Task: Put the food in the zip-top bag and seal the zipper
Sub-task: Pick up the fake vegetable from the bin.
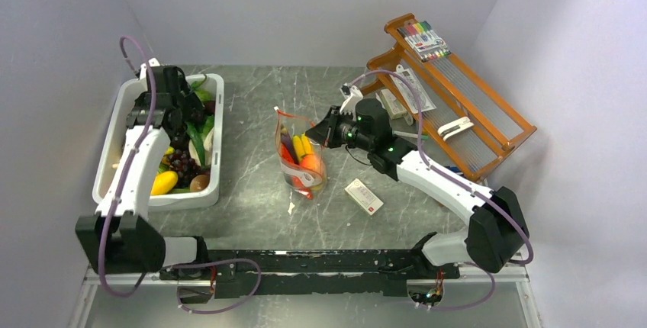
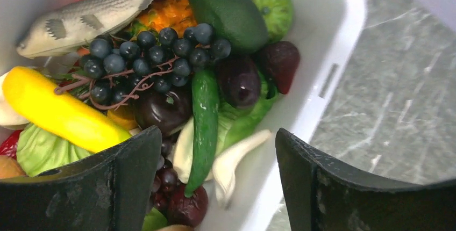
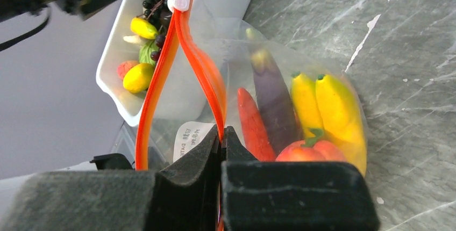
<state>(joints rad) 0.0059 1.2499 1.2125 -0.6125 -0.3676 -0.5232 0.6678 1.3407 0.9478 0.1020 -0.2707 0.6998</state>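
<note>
The bag (image 1: pixel 300 156) stands mid-table, just right of the tub (image 1: pixel 107 162), its mouth gaping; the zipper (image 3: pixel 156 91) spreads in a long orange loop, the white slider (image 3: pixel 179 0) at its far end. Inside lie an eggplant (image 3: pixel 274 102), a red chilli (image 3: pixel 251 123), two yellow pieces (image 3: pixel 333 107) and a peach (image 3: pixel 304 151). The right gripper (image 3: pixel 221 148) has its jaws pressed together on the zipper's near end, holding the bag up. The left gripper (image 2: pixel 216 134) hangs over the tub with jaws spread wide and nothing between them; below it are grapes (image 2: pixel 156 53), a green chilli (image 2: pixel 204 118), a yellow fruit (image 2: pixel 59 113) and a toy fish (image 2: pixel 91 16). A small box (image 1: pixel 364 196) lies near the bag; a wooden rack (image 1: pixel 473 114) stands at the far right.
</note>
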